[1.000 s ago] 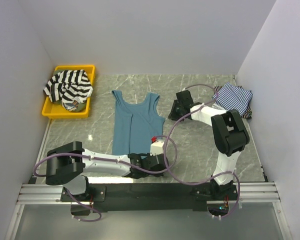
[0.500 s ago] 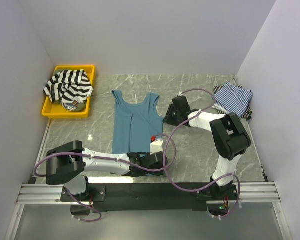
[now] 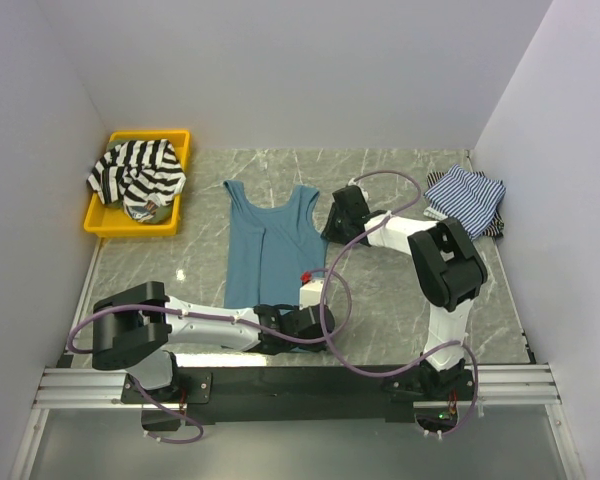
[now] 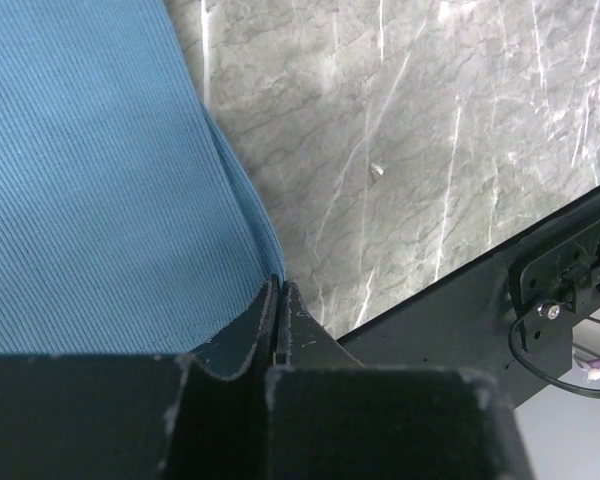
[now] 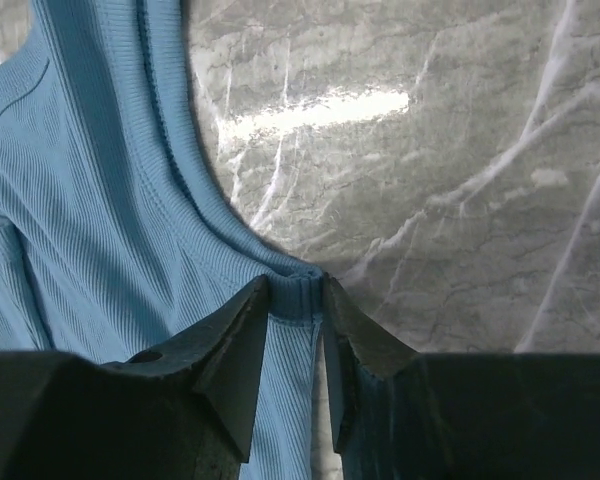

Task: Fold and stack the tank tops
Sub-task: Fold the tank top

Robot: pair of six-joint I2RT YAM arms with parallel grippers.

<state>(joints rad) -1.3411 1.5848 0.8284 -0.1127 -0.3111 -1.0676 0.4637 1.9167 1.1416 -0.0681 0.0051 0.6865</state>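
The plain teal-blue tank top [image 3: 265, 245] lies flat in the middle of the table, straps toward the back. My left gripper [image 3: 305, 322] sits at its near right hem corner; in the left wrist view the gripper [image 4: 280, 283] is shut, with the teal edge [image 4: 100, 180] running in between the tips. My right gripper [image 3: 332, 222] is at the top's right armhole. Seen from the right wrist, the gripper [image 5: 296, 285] pinches a bunched bit of the underarm seam [image 5: 130, 250]. The bold black-and-white striped top [image 3: 135, 175] lies crumpled at the back left. Thin blue-and-white striped tops [image 3: 467, 197] are piled at the back right.
The black-and-white top rests in a yellow plastic tray [image 3: 98, 225] against the left wall. White walls close in the grey marble table [image 3: 400, 290] on three sides. The black base rail [image 3: 300, 385] runs along the near edge, and purple cables loop over both arms.
My right gripper has moved left from just right of the teal top to its right armhole. The left arm has stayed at the hem corner.
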